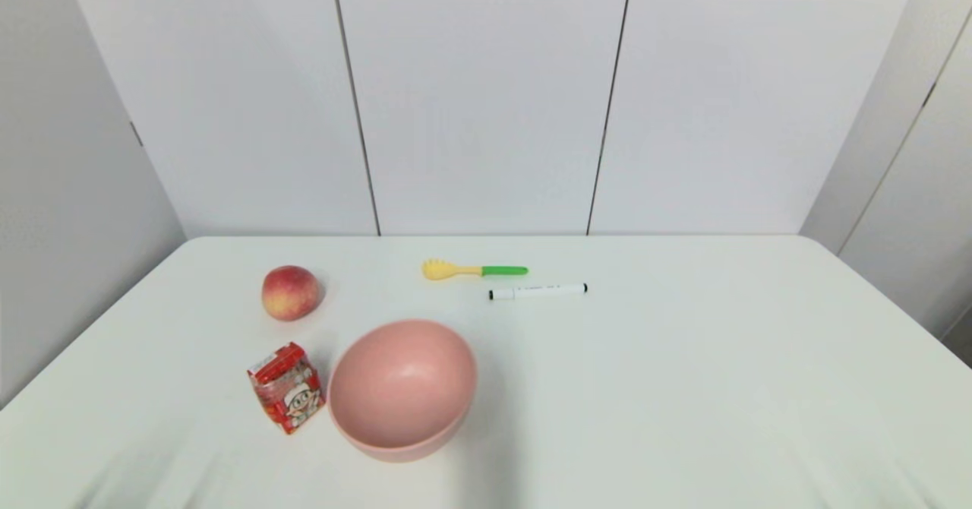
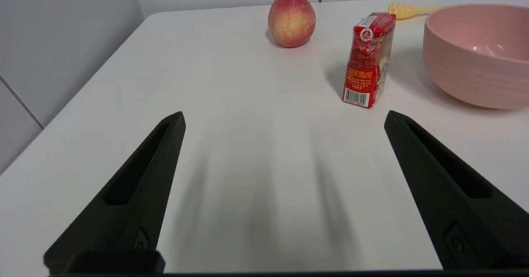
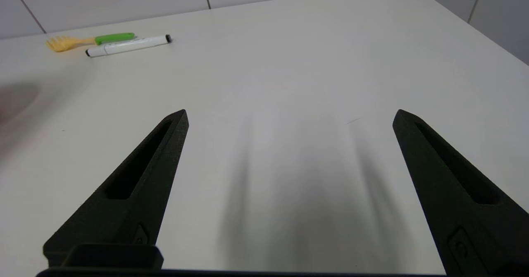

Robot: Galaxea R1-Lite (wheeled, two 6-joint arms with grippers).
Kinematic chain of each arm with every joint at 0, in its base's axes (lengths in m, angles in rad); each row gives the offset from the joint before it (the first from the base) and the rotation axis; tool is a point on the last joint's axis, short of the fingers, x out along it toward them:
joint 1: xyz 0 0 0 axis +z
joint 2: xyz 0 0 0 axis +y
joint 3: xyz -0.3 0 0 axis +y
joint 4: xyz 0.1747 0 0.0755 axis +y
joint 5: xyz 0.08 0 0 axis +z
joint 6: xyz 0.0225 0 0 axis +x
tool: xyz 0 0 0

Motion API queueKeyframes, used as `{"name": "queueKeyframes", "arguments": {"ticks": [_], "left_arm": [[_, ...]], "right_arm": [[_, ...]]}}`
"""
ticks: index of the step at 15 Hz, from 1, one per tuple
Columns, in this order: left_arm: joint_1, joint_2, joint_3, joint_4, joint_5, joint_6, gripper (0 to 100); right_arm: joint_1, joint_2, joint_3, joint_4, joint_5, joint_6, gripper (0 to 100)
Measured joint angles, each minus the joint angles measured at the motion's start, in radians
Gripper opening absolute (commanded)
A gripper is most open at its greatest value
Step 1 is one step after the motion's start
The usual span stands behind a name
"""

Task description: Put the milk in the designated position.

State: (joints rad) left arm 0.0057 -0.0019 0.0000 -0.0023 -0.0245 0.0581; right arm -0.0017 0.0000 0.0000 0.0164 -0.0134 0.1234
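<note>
The milk [image 1: 287,387] is seen standing upright on the white table [image 1: 683,387], just left of the pink bowl [image 1: 402,389], with neither gripper near it.

A cartoon child's face is printed on the carton's front, and in the left wrist view a barcode, lines of small yellow print too fine to be read, and a round emblem near the top are shown on its red side. The peach [image 1: 291,292] is placed farther back, apart from the carton. A yellow fork with a green handle [image 1: 472,270] and a white marker [image 1: 538,292] are laid side by side near the table's back edge; the marker's print cannot be read. The left gripper [image 2: 284,120] is held low over bare tabletop short of the carton, fingers spread wide with nothing between them. The right gripper [image 3: 290,118] is likewise spread wide over bare table.
</note>
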Motion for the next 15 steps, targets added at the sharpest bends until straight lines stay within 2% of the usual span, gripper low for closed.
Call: {"name": "queueKeyframes", "arguments": {"ticks": [15], "left_arm": [[0.000,0.000,0.000,0.000,0.008,-0.029,100]], "right_arm": [[0.000,0.000,0.000,0.000,0.001,-0.012,100]]}}
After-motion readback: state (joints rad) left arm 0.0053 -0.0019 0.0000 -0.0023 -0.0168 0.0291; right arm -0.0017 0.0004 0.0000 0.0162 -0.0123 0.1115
